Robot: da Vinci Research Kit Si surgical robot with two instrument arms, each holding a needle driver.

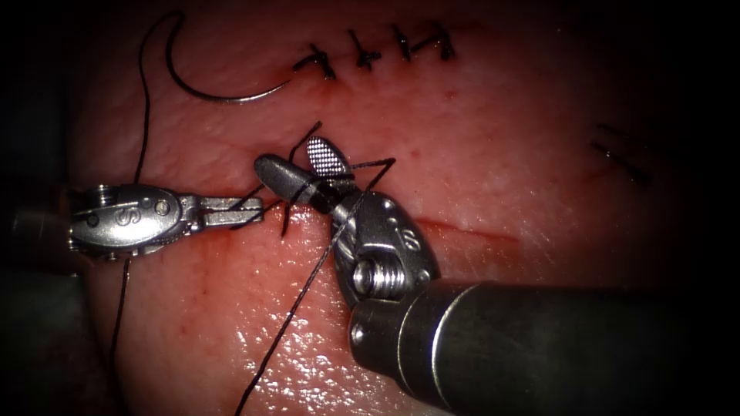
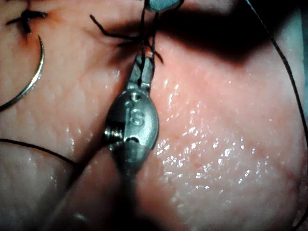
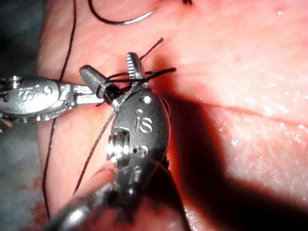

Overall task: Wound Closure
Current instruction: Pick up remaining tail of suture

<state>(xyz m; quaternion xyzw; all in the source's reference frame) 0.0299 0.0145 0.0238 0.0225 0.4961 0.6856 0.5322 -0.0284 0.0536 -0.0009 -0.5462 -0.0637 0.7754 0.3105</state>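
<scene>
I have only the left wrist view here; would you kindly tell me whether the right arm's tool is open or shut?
Observer: The right tool is open and holds nothing; thread crosses its fingers.
Operator: Thank you. My left tool is shut on thread. Where does the whole needle lie?
Observer: The needle lies free on the tissue, held by neither tool, above the cut in the endoscope view, just left of four finished stitches.
</scene>
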